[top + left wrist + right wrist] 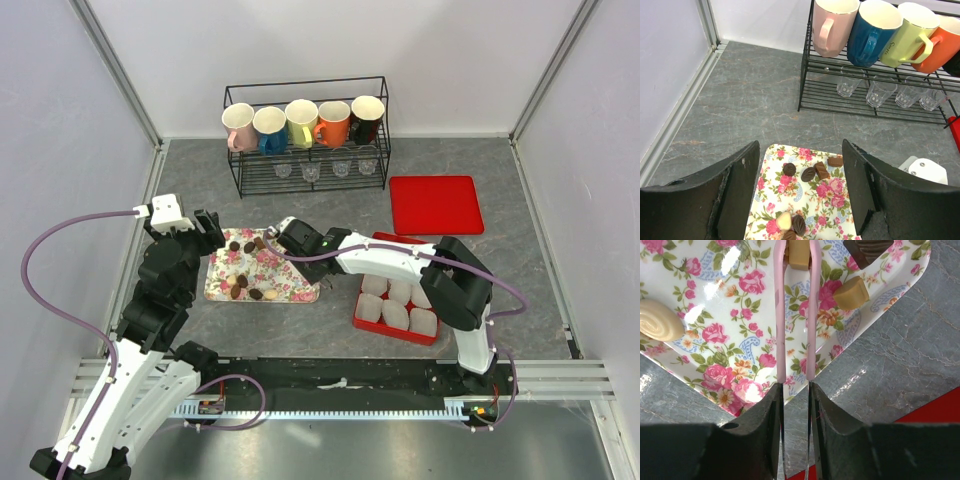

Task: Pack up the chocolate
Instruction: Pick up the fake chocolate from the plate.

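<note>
Several pieces of chocolate (248,245) lie on a floral tray (300,290). In the right wrist view my right gripper (796,390) is shut on pink tongs (781,315). The tong tips pinch a tan chocolate (799,254) at the top edge of that view. Beside them lie another tan piece (851,292), a cream oval one (660,320) and a dark one (867,250). My left gripper (800,150) hangs open over the tray's far-left end, above dark chocolates (808,174), and holds nothing.
A red box (358,312) with white paper cups stands right of the tray. Its red lid (435,203) lies further back. A black wire rack (305,175) with mugs and glasses stands at the back wall.
</note>
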Tool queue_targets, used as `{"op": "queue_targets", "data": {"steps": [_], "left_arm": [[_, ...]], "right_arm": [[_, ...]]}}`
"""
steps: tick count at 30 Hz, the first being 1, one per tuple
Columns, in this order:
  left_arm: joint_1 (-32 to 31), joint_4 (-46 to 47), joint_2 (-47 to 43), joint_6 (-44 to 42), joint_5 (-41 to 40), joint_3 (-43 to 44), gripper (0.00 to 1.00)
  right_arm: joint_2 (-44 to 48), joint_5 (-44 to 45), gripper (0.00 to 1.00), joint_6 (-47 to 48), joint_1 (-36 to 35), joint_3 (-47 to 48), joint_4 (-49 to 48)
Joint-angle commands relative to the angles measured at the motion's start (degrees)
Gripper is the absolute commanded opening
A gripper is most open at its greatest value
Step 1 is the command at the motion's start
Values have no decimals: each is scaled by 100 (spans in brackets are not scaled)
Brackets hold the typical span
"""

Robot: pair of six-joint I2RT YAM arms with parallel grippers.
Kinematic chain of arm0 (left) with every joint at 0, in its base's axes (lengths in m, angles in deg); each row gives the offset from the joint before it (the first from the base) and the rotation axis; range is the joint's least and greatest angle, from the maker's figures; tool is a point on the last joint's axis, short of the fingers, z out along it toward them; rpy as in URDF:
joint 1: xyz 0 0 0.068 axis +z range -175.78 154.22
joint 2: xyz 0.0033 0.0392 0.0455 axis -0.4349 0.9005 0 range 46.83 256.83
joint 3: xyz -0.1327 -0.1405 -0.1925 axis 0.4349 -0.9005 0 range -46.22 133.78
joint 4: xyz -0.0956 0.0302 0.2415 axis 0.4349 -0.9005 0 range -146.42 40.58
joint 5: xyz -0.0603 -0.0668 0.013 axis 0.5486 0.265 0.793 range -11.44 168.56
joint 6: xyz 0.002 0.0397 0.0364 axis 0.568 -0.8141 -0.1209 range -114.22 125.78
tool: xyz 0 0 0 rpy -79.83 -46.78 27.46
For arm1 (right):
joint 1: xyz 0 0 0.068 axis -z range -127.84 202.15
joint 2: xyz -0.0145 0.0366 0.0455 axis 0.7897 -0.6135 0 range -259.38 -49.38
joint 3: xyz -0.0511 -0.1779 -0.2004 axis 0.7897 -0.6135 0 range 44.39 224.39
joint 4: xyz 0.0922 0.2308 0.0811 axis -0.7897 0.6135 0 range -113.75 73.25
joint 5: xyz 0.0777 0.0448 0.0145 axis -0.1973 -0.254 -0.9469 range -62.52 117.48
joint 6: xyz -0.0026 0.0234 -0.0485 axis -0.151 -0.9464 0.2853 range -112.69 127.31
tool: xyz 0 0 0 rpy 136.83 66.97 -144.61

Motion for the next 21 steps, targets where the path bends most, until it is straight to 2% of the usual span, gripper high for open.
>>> {"op": "queue_targets", "data": {"steps": [1,4,10,21], "left_arm": [[28,149,1,99,14,-18,74],[28,149,1,99,5,-18,74],[28,149,-8,99,5,-18,74],[20,149,1,99,14,-18,74]], "right_arm": [[-17,115,23,87,14,250,-135],[97,63,15,87,14,162,-127],[650,-121,8,52,5,-145,-135],[1616,-324,7,-62,14,-673,22]]}}
